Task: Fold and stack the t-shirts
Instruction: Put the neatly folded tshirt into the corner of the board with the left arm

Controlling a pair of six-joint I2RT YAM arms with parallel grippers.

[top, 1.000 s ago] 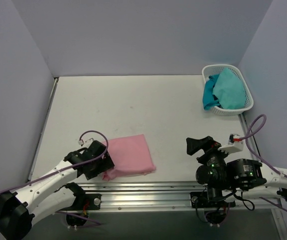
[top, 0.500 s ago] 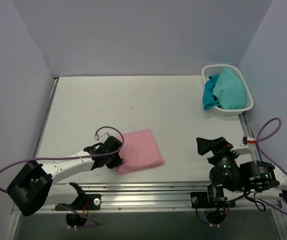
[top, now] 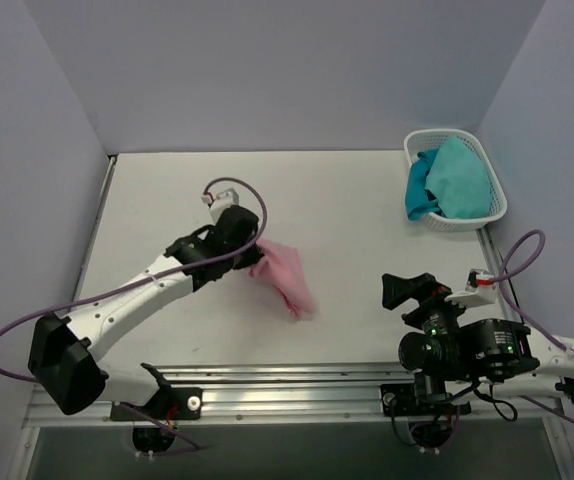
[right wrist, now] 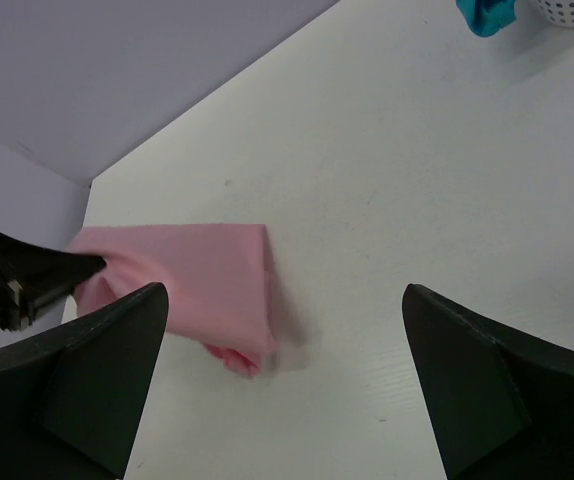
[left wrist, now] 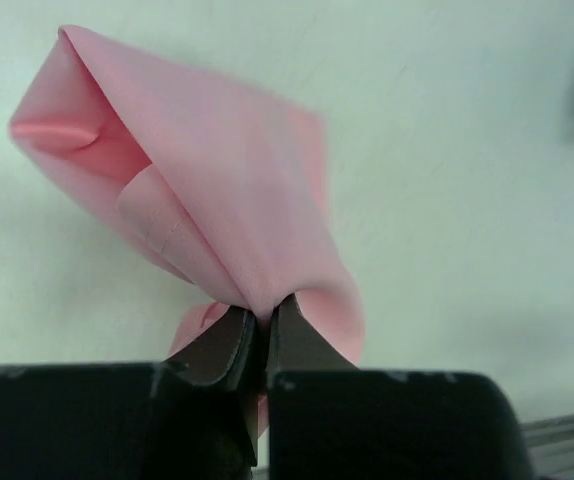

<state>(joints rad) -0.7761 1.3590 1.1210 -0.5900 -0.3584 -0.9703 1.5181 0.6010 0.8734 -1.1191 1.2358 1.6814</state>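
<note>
The shirt [left wrist: 197, 200] is light, limp cloth: it sags and bunches wherever it has no support, so it looks safe to pinch hard, but a single-point hold likely lets the folds slide apart. A better hold would probably be on a doubled edge or corner, with the far side resting on the table [top: 367, 220] or taken by the other arm. Right now it hangs from the left pincer [left wrist: 262, 320], whose jaws are clamped tight on a gathered fold, the rest trailing away ahead of and below the fingertips in a loose cone toward the table. The right pincer [right wrist: 285, 300] stands spread wide and holds nothing, with the shirt well ahead of it and to its left. Far off beyond the right pincer sits the basket [top: 491, 205] with teal cloth [top: 452, 178] in it. A second ago the shirt lay as a flat folded square by the near edge with the left pincer wide at its side; since then the jaws have closed and carried it up toward the table's middle, undoing its tidy shape.
</note>
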